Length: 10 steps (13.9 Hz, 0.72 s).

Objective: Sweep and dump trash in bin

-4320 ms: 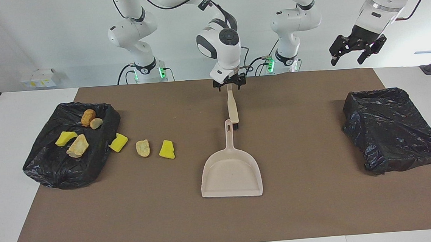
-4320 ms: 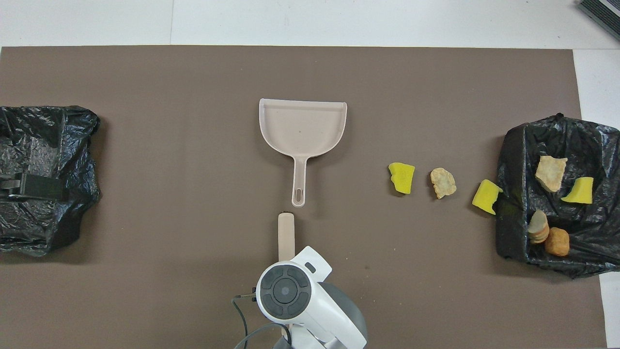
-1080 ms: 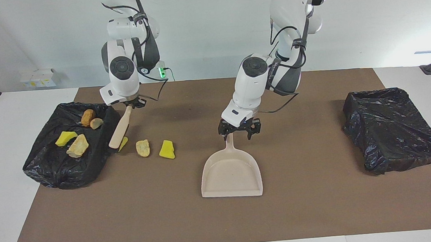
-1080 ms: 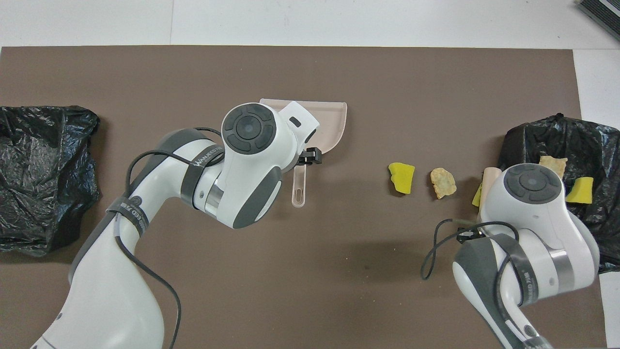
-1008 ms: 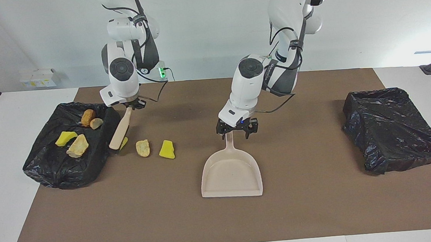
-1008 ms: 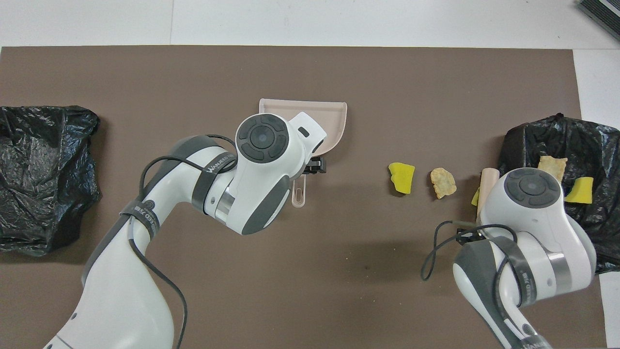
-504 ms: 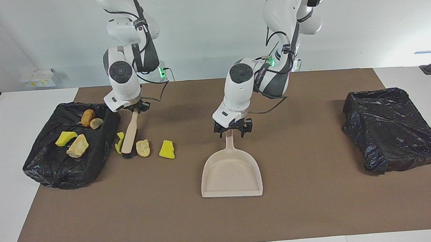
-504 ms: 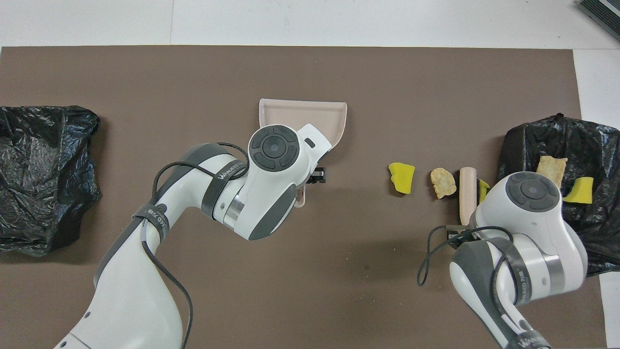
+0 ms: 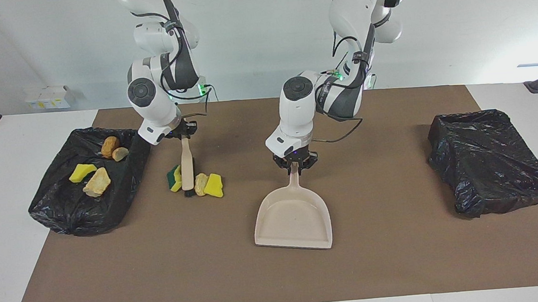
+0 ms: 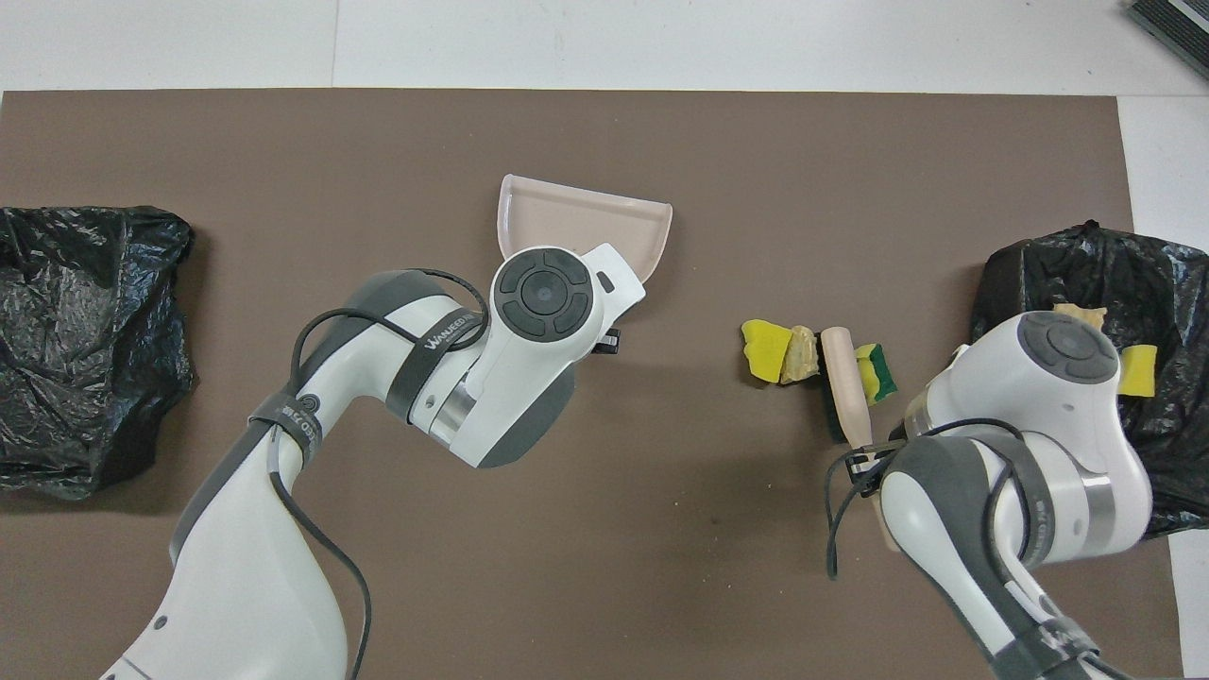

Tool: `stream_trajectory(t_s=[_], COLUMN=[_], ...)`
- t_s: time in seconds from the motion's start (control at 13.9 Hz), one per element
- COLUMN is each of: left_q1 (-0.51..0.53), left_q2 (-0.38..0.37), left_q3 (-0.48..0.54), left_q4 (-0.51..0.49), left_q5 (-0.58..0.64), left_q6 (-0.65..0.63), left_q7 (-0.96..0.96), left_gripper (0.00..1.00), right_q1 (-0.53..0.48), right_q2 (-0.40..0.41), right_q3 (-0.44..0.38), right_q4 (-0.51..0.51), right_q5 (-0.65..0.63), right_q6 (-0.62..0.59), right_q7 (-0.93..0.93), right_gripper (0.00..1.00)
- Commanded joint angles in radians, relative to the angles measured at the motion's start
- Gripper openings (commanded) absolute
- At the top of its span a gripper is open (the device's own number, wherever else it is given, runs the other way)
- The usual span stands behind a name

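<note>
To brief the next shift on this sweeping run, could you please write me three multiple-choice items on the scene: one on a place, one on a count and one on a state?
1. Where is the head of the brush?
A. raised in the air
B. on the mat, between trash pieces
C. lying across a bag

2. How many trash pieces lie on the black bag at the right arm's end?
A. two
B. six
C. four

3. What is the state of the dustpan?
A. gripped at its handle by the left gripper
B. lying free
C. turned upside down

Answers:
1 B: the right gripper holds the brush, bristles down between the green-backed sponge and the tan piece.
2 C: two tan, one orange-brown and one yellow piece lie there.
3 A: the fingertips meet on the handle.
</note>
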Motion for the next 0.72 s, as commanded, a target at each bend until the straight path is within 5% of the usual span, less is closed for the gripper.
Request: stream_trajectory(t_s=[0.0, 0.36, 0.65], left_q1=[0.04, 0.115, 0.204], left_q2=[-0.091, -0.212, -0.254], left_q3=[0.007, 0.012, 0.012], left_q4=[-0.02, -0.032, -0.044], left_q5=[0.025, 0.028, 0.028], left_q6=[-0.106, -0.226, -0.223], left_q7=[0.172, 0.521, 0.861], left_gripper=[0.0, 0.0, 0.0], right_q1=[-0.023, -0.027, -0.138], right_q2=[0.012, -0.006, -0.035], right_q3=[0.006, -0.012, -0.011], right_q4=[0.111, 0.168, 0.116], right_q5=[0.034, 0.011, -0.028], right_q6=[-0.106, -0.148, -0.11], right_q7=[-0.069, -0.066, -0.075], right_gripper=[0.0, 0.0, 0.0])
